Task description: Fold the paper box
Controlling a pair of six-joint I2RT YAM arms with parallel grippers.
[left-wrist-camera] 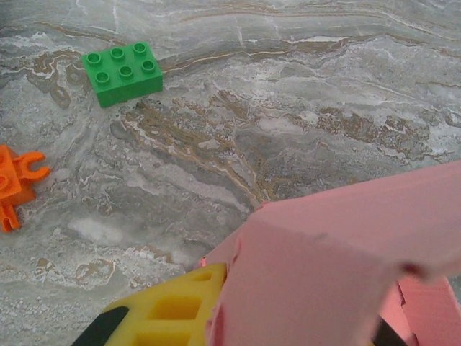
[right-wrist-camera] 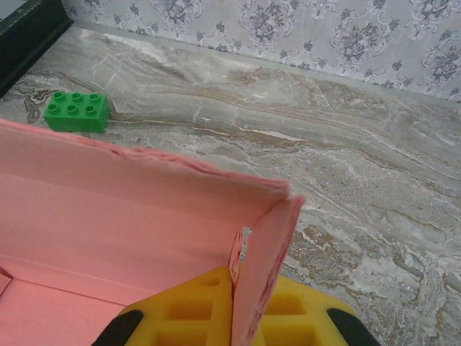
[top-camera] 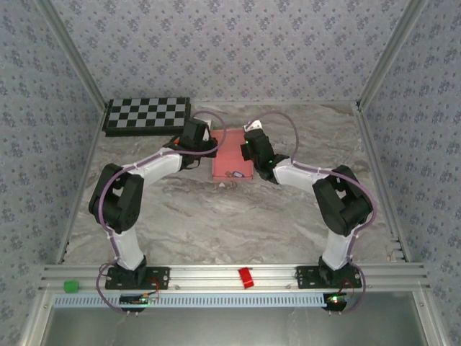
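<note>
The pink paper box (top-camera: 232,162) lies at the middle of the table's far side, partly folded, with walls standing up. My left gripper (top-camera: 208,150) is at its left side and my right gripper (top-camera: 248,150) at its right side. In the left wrist view a raised pink wall (left-wrist-camera: 338,267) leans over my left gripper (left-wrist-camera: 238,295). One yellow finger (left-wrist-camera: 169,310) touches its edge and the other finger is hidden behind the card. In the right wrist view my right gripper (right-wrist-camera: 251,281) is shut on a thin upright side flap (right-wrist-camera: 265,252) at the box's corner.
A green brick (left-wrist-camera: 122,72) lies on the marble behind the box and a small orange piece (left-wrist-camera: 16,184) lies left of the box. A chessboard (top-camera: 147,115) sits at the back left. A red block (top-camera: 246,277) and a green block (top-camera: 70,286) rest on the front rail.
</note>
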